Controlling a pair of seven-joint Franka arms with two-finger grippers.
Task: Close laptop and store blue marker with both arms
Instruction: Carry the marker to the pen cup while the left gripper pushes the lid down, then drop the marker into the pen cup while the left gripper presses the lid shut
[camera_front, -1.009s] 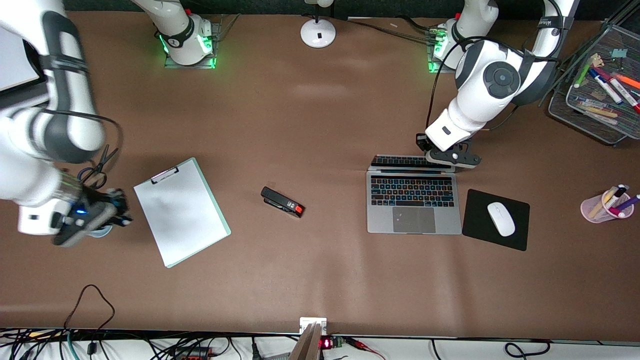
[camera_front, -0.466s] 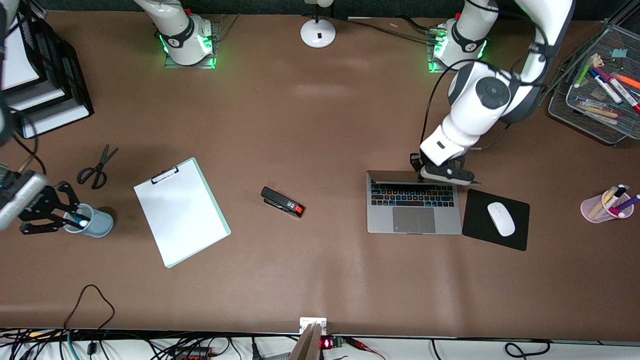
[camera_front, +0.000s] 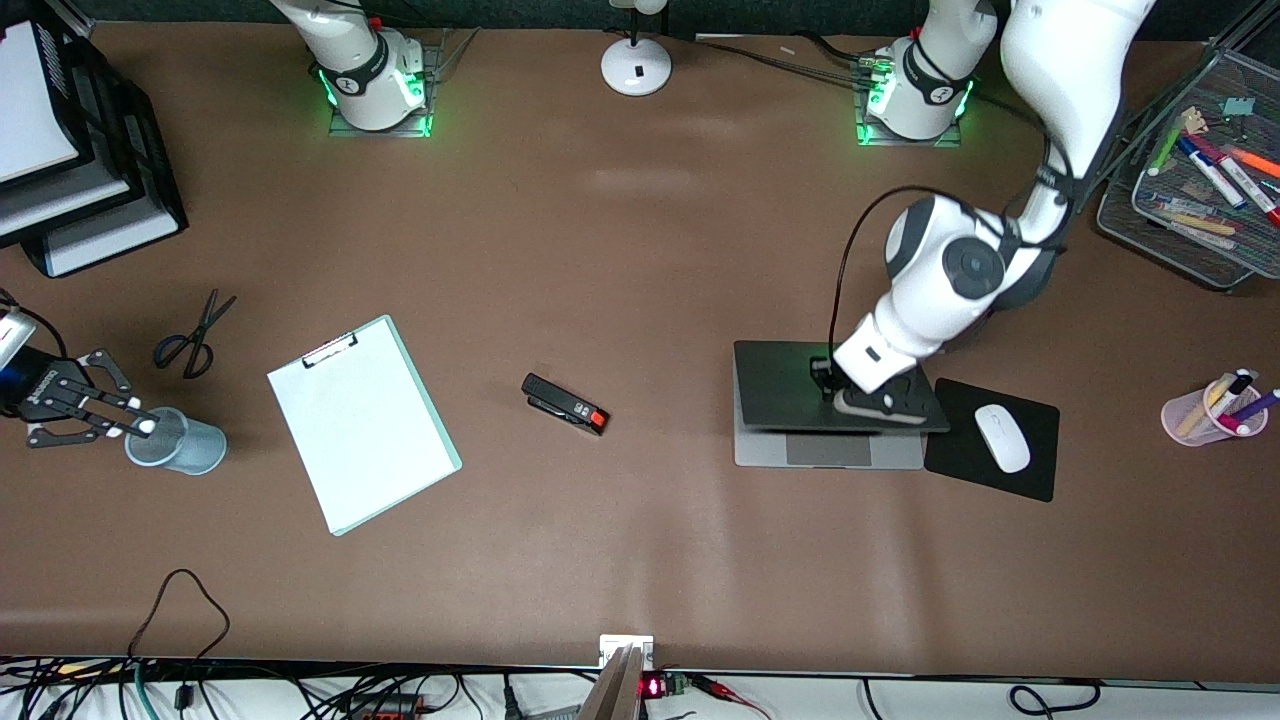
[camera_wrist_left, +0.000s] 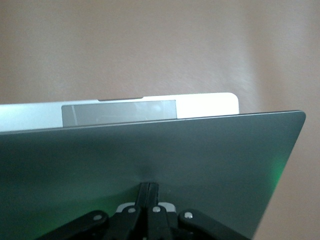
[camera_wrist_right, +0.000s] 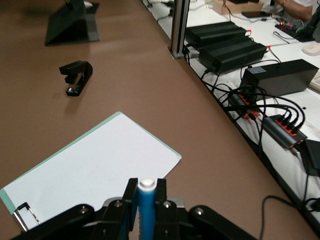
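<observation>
While my left hand (camera_front: 868, 396), fingers pressed together, rests on the half-lowered laptop (camera_front: 790, 385) lid beside the mouse pad (camera_front: 1040, 470), my right hand (camera_front: 140, 425) grips the blue marker (camera_wrist_right: 146, 210) over the blue cup (camera_front: 185, 447).

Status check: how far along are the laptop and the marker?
Nothing finished. In hand: left end effector presses the laptop lid down, still tilted up, trackpad edge showing. Right end effector grips the blue marker at the blue cup rim. Left: shut the lid, drop the marker in.
</observation>
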